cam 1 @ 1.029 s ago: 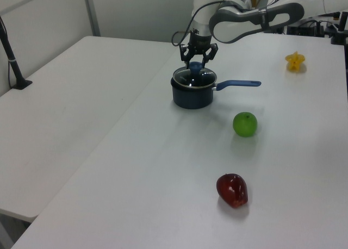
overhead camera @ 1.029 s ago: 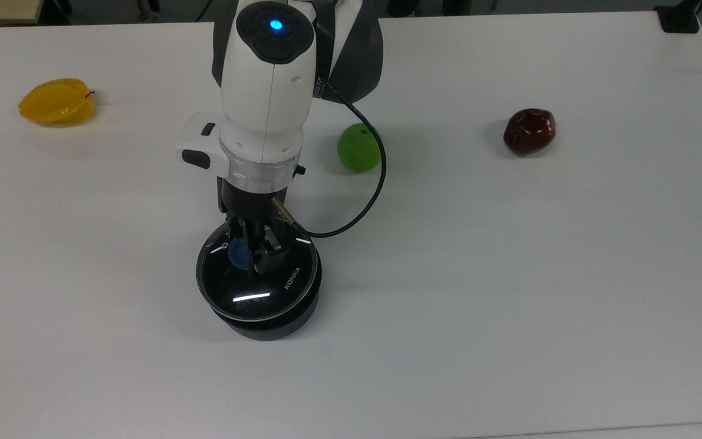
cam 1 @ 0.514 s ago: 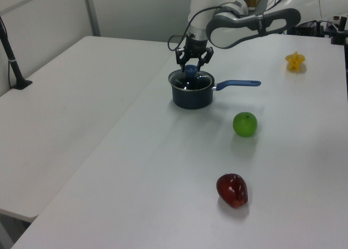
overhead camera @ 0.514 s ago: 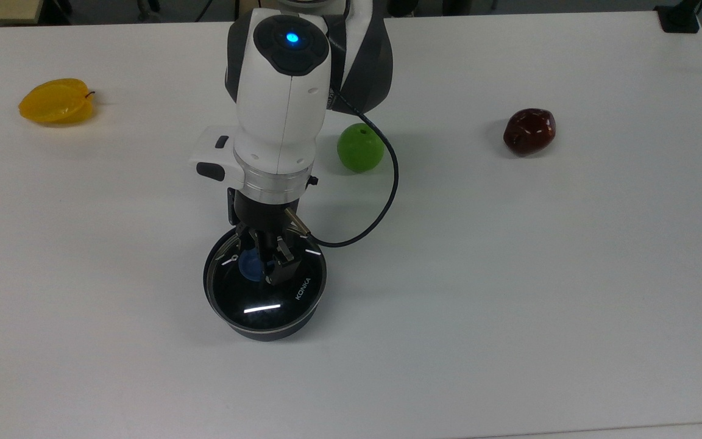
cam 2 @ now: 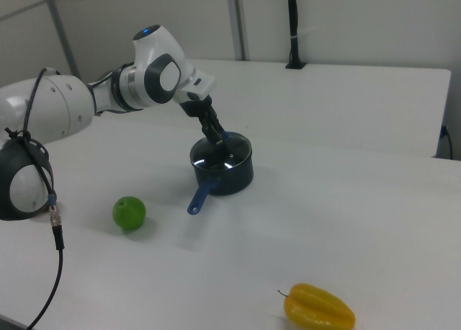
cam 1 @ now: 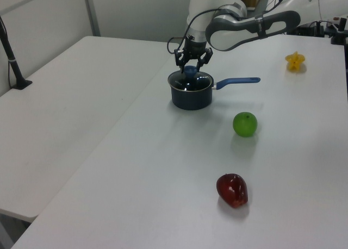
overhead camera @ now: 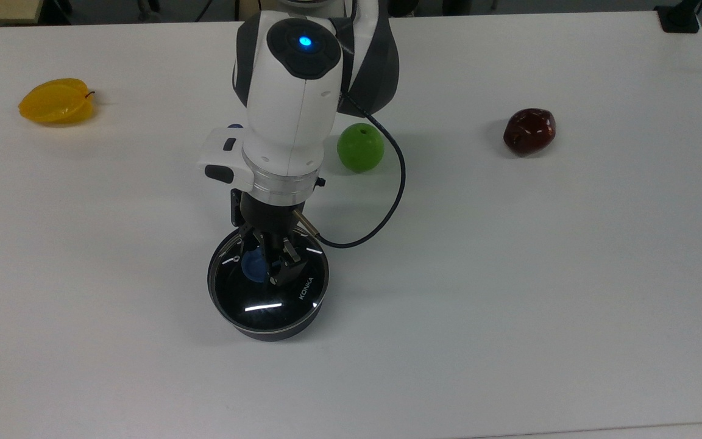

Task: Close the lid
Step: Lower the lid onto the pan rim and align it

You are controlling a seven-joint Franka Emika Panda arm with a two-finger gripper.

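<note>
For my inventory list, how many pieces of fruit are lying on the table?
3. A yellow starfruit is at the top view's far left, a green apple is beside the robot arm, and a dark red apple is toward the top view's right. The arm might hide more.

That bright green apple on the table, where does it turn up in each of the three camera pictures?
Top view: the green apple sits above centre, just right of the white arm.
Left view: it lies right of centre, nearer the camera than the saucepan.
Right view: it lies at lower left.
Shared landmark: the black saucepan with its long blue handle.
</note>
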